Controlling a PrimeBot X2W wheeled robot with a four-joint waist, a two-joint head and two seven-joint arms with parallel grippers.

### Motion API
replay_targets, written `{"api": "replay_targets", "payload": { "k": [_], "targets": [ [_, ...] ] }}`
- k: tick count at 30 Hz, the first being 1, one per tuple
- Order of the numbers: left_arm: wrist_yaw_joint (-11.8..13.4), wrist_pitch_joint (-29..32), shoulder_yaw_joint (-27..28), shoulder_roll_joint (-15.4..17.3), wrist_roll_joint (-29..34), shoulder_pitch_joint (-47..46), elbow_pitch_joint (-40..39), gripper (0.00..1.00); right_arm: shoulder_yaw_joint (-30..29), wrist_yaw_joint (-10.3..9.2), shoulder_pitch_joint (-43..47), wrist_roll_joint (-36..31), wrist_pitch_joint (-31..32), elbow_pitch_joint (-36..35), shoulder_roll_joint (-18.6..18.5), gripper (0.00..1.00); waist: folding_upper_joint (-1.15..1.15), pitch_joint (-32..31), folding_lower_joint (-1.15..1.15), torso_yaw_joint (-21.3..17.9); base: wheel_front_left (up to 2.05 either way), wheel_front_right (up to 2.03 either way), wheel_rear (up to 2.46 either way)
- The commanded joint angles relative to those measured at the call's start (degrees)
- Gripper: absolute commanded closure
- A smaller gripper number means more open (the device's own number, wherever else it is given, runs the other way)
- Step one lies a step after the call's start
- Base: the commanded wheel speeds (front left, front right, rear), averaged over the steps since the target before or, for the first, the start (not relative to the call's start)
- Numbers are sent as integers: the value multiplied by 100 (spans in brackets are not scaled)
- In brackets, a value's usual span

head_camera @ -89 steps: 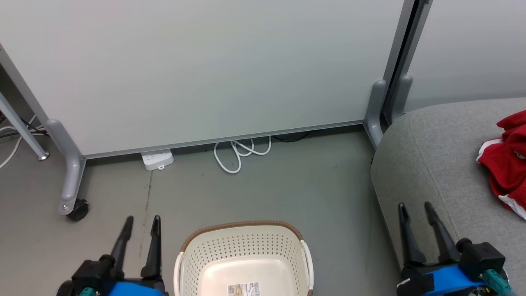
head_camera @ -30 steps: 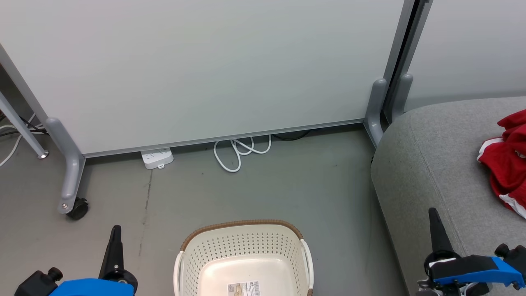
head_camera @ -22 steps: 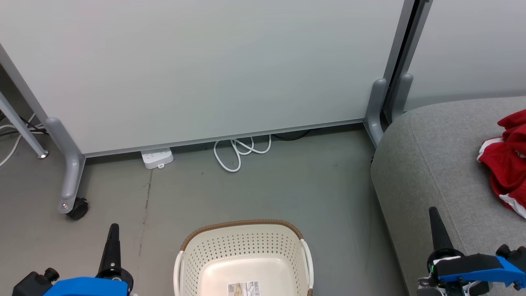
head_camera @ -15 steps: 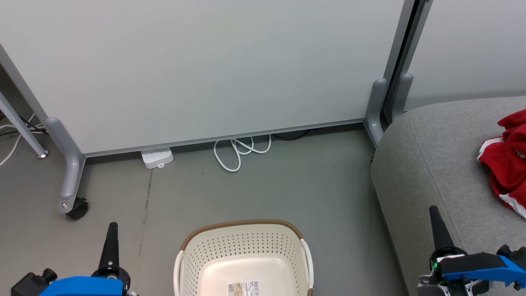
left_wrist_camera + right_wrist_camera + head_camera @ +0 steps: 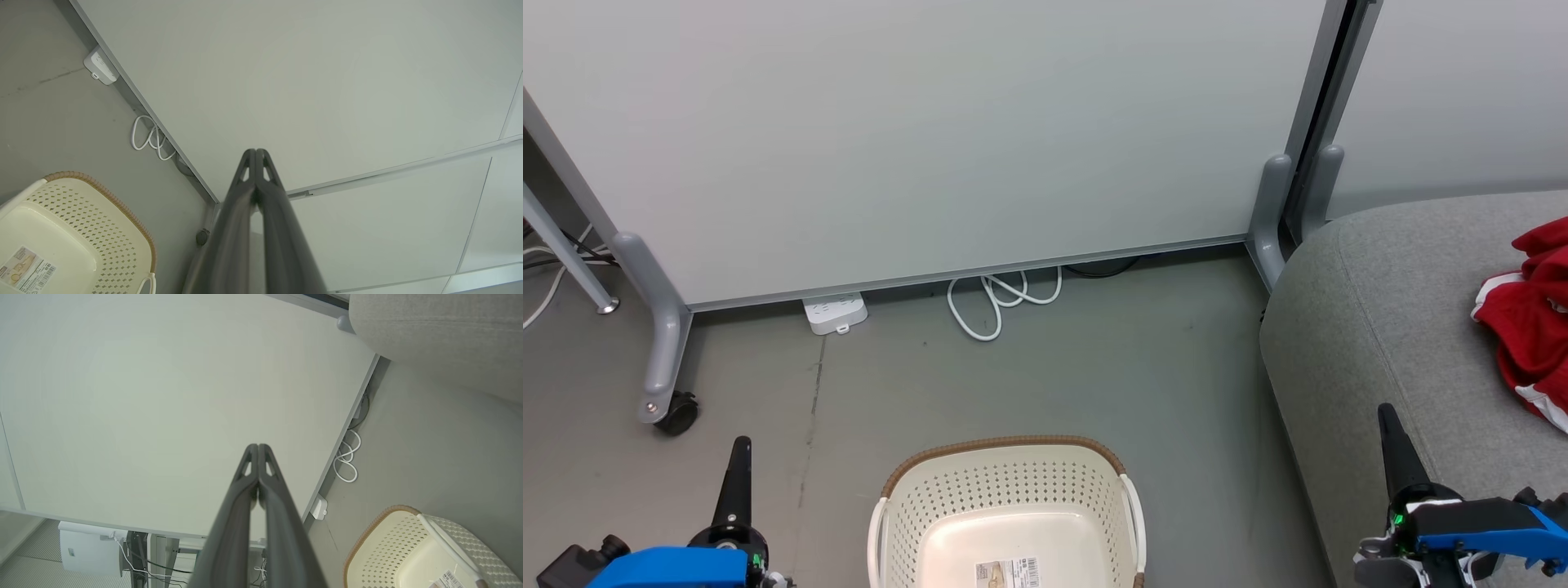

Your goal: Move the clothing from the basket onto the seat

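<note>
1. At six o'clock in the head view, the basket [image 5: 1005, 446] stands on the grey floor [image 5: 1094, 376]; a printed label [image 5: 1007, 574] lies on its bare bottom.
2. Over at three o'clock, the clothing [image 5: 1531, 327] lies crumpled on the seat [image 5: 1380, 310], red with white trim, cut off by the edge of the view; it is well apart from the basket.
3. Down at seven o'clock, the left gripper [image 5: 740, 447] points up beside the basket; its two dark fingers are pressed together tip to tip, closed on themselves alone.
4. Down at five o'clock, the right gripper [image 5: 1386, 415] rises in front of the seat's near side; its fingers likewise meet at the tips with no cloth between them.
5. Up at twelve o'clock, a pale partition panel [image 5: 931, 139] stands on grey feet; a white cable coil [image 5: 1001, 304] and a power strip [image 5: 834, 315] lie at its base; a caster [image 5: 678, 415] sits at eight o'clock.
</note>
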State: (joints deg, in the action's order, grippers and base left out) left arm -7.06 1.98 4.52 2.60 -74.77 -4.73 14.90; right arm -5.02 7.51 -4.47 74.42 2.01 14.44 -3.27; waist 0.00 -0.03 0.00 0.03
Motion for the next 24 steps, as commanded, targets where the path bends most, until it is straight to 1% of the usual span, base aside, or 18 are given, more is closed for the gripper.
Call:
{"api": "replay_targets", "payload": {
  "k": [1,24],
  "targets": [
    [-22,40,38,37,-123,-126,-59,100,-21,-2,-120,140,37,-54,16,100,0,1,0,0,0,0,0],
    [-44,304,154,40,-1114,-158,-82,100,-107,-2,-169,1151,303,-52,34,100,0,12,0,-2,0,0,0]
  ]
}}
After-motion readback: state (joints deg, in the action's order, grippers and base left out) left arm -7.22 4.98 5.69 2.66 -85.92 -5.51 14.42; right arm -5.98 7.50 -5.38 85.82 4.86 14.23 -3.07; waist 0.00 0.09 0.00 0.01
